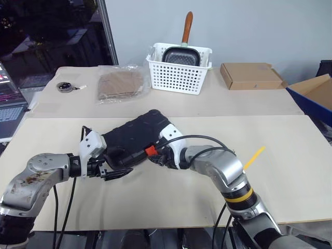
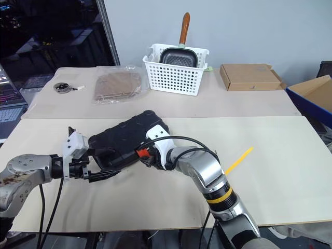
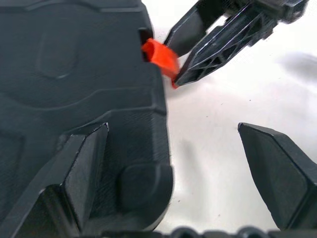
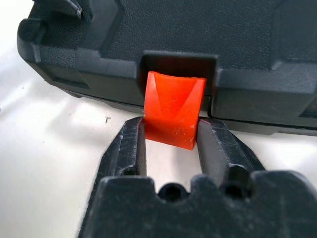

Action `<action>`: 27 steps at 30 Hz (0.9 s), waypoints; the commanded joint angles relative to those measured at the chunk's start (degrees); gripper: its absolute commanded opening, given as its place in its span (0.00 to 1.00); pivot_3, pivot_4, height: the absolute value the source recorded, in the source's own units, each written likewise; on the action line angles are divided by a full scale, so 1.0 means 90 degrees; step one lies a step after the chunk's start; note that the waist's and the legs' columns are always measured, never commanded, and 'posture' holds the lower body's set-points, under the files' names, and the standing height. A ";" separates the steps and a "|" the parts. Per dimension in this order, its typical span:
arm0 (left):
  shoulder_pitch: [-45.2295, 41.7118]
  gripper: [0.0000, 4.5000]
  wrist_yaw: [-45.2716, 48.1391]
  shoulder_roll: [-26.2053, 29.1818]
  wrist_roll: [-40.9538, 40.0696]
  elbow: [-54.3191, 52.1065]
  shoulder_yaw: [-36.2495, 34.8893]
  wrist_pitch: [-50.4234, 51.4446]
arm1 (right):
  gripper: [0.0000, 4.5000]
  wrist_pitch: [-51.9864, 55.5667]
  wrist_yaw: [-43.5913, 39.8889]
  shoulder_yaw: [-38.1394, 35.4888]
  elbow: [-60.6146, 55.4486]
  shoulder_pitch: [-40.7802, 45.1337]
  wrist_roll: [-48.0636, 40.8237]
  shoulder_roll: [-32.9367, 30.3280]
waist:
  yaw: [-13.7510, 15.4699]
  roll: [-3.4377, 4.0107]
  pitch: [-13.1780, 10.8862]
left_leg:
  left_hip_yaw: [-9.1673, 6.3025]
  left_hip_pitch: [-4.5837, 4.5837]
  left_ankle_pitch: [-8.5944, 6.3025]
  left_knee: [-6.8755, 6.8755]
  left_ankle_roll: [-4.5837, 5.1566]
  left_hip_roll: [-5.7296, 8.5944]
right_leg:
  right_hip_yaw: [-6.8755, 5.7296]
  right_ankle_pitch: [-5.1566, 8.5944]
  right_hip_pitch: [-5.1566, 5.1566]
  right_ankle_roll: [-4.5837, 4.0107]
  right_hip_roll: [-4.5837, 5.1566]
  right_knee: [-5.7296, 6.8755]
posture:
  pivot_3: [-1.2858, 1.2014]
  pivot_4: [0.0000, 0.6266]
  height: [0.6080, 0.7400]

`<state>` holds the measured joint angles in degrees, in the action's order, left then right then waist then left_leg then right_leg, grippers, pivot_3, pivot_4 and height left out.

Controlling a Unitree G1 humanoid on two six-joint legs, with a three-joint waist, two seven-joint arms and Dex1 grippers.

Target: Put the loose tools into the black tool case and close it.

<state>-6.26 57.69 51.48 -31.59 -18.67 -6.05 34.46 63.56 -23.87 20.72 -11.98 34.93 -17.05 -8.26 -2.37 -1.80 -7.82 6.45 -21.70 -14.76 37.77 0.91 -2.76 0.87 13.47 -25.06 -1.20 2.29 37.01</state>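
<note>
Black tool case [image 1: 132,136] lies shut on the beige worktop [image 1: 280,155]; right hand [image 4: 171,141] pinches its orange latch [image 4: 173,116] between both fingers, left hand [image 3: 183,163] spread wide straddling the case's corner.

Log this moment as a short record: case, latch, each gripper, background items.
case: black tool case lies shut on the table
latch: orange latch sticks out from the case's front edge, not yet pressed flat
right gripper: jaws set on either side of the latch, touching it
left gripper: jaws wide open, one finger on the case's corner, the other over bare table
behind: white basket with a pan, cardboard box, bagged brown item
loose tools: what looks like a tape measure at the back left of the table
</note>
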 commanded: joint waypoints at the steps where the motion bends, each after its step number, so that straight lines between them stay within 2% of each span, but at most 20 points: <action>1: 0.0037 1.00 -0.0007 -0.0046 0.0070 -0.0001 0.0157 0.0077 | 0.77 -0.0553 -0.0006 -0.0274 0.0019 0.0068 0.0112 -0.0098 | -0.0003 0.0000 0.0000 | 0.0000 -0.0001 0.0004 0.0000 0.0000 0.0001 | 0.0001 0.0000 0.0000 0.0001 0.0001 0.0000 | 0.52 0.24 1.00; 3: 0.0028 1.00 -0.0023 -0.0070 0.0075 0.0018 0.0167 0.0069 | 0.89 -0.0518 -0.0162 -0.0378 -0.0176 0.0006 -0.0006 -0.0292 | -0.0002 0.0000 0.0000 | 0.0000 0.0000 0.0007 0.0001 0.0000 0.0002 | 0.0001 -0.0002 0.0002 0.0003 0.0003 0.0000 | 0.52 0.24 1.00; 9: 0.0034 1.00 -0.0066 -0.0120 0.0069 0.0058 0.0143 0.0073 | 0.89 -0.0051 -0.0695 -0.0645 -0.1002 -0.0206 -0.0480 -0.1094 | 0.0063 0.0000 0.0002 | -0.0001 -0.0006 0.0003 0.0001 0.0008 0.0010 | -0.0002 -0.0003 0.0004 0.0014 0.0017 -0.0007 | 0.52 0.24 1.00; 10: 0.0036 1.00 -0.0080 -0.0127 0.0060 0.0067 0.0132 0.0089 | 0.77 0.0035 -0.0769 -0.0636 -0.1101 -0.0222 -0.0534 -0.1242 | 0.0056 0.0001 0.0002 | 0.0000 -0.0005 0.0000 0.0001 0.0011 0.0009 | -0.0002 -0.0003 0.0004 0.0014 0.0016 -0.0007 | 0.52 0.24 1.00; 12: 0.0029 1.00 -0.0096 -0.0136 0.0058 0.0087 0.0132 0.0100 | 0.68 0.0222 -0.0857 -0.0655 -0.1205 -0.0240 -0.0643 -0.1396 | 0.0013 0.0001 0.0002 | 0.0000 -0.0006 -0.0002 0.0000 0.0013 0.0006 | 0.0001 -0.0003 0.0001 0.0013 0.0011 -0.0007 | 0.52 0.24 1.00; 15: 0.0009 1.00 -0.0088 -0.0140 0.0071 0.0129 0.0148 0.0085 | 0.43 0.0300 -0.0858 -0.0646 -0.1168 -0.0232 -0.0721 -0.1411 | -0.0005 0.0000 0.0002 | -0.0002 -0.0005 -0.0002 -0.0002 0.0014 0.0001 | 0.0001 -0.0002 0.0001 0.0011 0.0005 -0.0005 | 0.52 0.24 1.00; 16: -0.0006 1.00 -0.0085 -0.0145 0.0080 0.0151 0.0160 0.0077 | 0.33 0.0228 -0.0804 -0.0597 -0.1024 -0.0175 -0.0676 -0.1317 | -0.0005 0.0000 0.0002 | -0.0001 -0.0004 -0.0001 -0.0001 0.0013 0.0002 | 0.0001 -0.0002 0.0001 0.0011 0.0005 -0.0004 | 0.52 0.24 1.00; 20: -0.0032 1.00 -0.0080 -0.0150 0.0104 0.0183 0.0183 0.0057 | 0.04 0.0025 -0.0613 -0.0420 -0.0499 0.0061 -0.0505 -0.0906 | -0.0013 -0.0001 0.0003 | 0.0002 0.0000 -0.0001 0.0000 0.0013 0.0003 | 0.0007 -0.0002 0.0003 0.0012 0.0006 -0.0004 | 0.52 0.24 1.00; 21: -0.0034 1.00 -0.0082 -0.0148 0.0109 0.0185 0.0185 0.0053 | 0.00 -0.0040 -0.0582 -0.0336 -0.0332 0.0122 -0.0446 -0.0804 | -0.0010 -0.0001 0.0003 | 0.0002 -0.0002 -0.0001 0.0000 0.0013 0.0004 | 0.0007 -0.0002 0.0002 0.0012 0.0006 -0.0004 | 0.52 0.24 1.00; 27: -0.0064 1.00 -0.0118 -0.0159 0.0136 0.0195 0.0212 0.0056 | 0.00 -0.0549 -0.0585 0.0090 0.0582 0.0466 -0.0102 -0.0388 | -0.0005 0.0000 0.0003 | 0.0001 -0.0007 -0.0001 0.0000 0.0013 0.0005 | 0.0004 -0.0002 0.0001 0.0012 0.0009 -0.0005 | 0.52 0.24 1.00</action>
<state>-7.11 56.93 50.09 -31.55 -18.01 -5.32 33.95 61.31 -29.35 21.61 -7.70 37.51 -18.81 -12.81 -2.41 -1.80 -7.79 6.46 -21.75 -14.77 37.78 1.03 -2.72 0.90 13.45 -25.05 -1.10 2.37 36.97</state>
